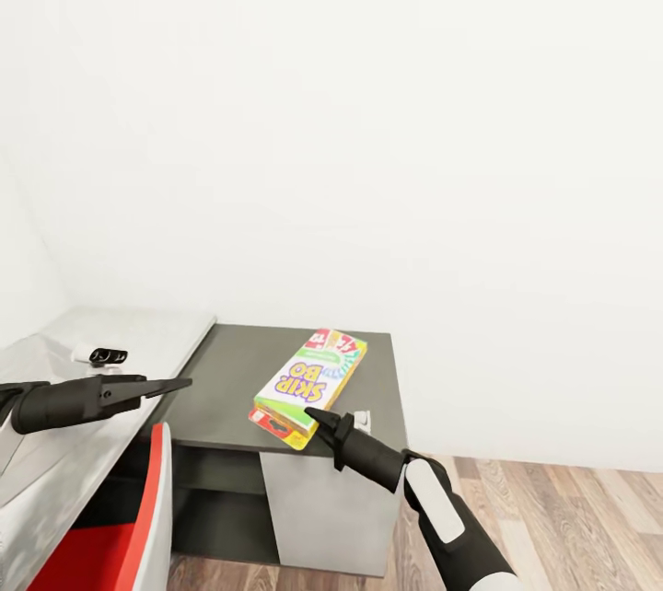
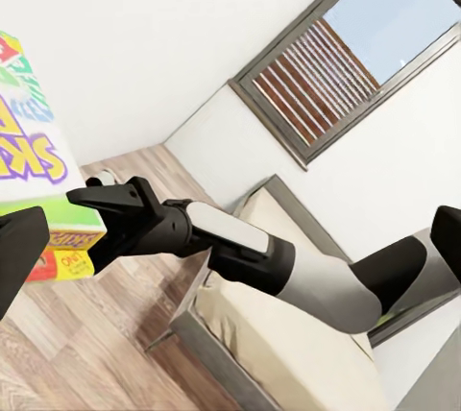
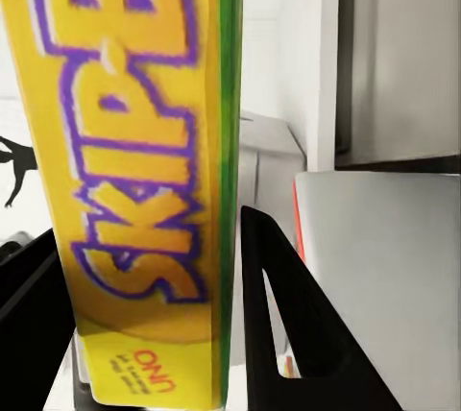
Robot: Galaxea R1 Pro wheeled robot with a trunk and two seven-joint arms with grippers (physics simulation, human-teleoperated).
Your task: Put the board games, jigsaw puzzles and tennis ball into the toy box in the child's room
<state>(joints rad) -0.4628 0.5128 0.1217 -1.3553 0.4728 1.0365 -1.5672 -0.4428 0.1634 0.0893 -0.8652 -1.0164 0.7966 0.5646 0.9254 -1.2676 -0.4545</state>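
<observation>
Cardboard is what the right gripper [image 1: 318, 418] is pinching: its fingers are closing across the near end of the game box [image 1: 311, 382], held over the dark low table [image 1: 230, 388]. The box is probably handling light, stiff and slightly slick, so an end grip may be letting it droop. The left gripper [image 1: 175, 383] is hovering to the left, looking open and empty.

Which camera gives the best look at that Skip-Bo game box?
The head view: the whole board game shows, held by the right gripper. The right wrist view shows its yellow edge close up; the left wrist view, one corner.
</observation>
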